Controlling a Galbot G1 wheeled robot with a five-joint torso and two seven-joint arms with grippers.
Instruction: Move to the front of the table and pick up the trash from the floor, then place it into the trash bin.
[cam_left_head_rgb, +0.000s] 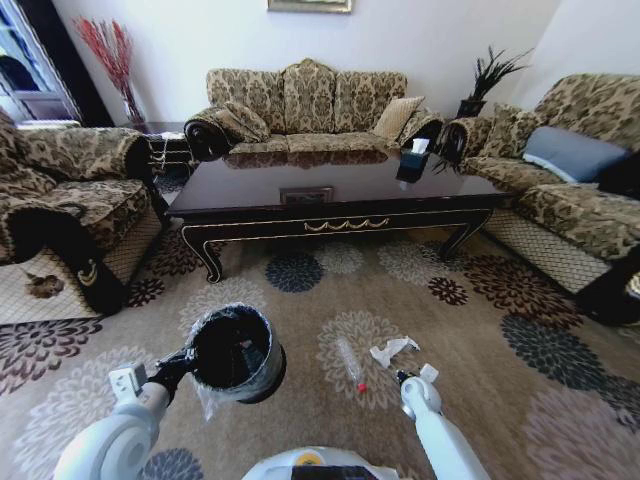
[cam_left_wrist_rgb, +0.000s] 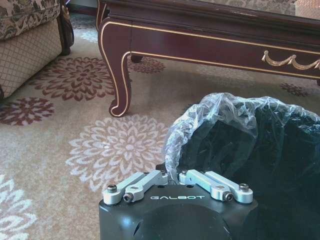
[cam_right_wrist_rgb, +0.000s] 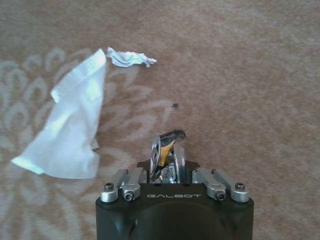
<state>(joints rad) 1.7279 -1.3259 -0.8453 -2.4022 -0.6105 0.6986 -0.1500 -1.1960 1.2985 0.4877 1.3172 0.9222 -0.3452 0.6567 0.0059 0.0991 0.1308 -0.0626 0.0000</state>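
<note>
While your left gripper (cam_left_wrist_rgb: 172, 175) was clamped on the rim of the trash bin (cam_left_head_rgb: 236, 352), your right gripper (cam_right_wrist_rgb: 167, 155), closing on a shiny wrapper bit (cam_right_wrist_rgb: 165, 150), was down near the carpet, so you next needed to lift it and swing it over the bin's mouth.

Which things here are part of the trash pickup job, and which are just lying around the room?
Job: trash bin gripped by left gripper; bottle; white paper; wrapper in right gripper; table.
Bystanders: sofas; tissue box; cushion.
</note>
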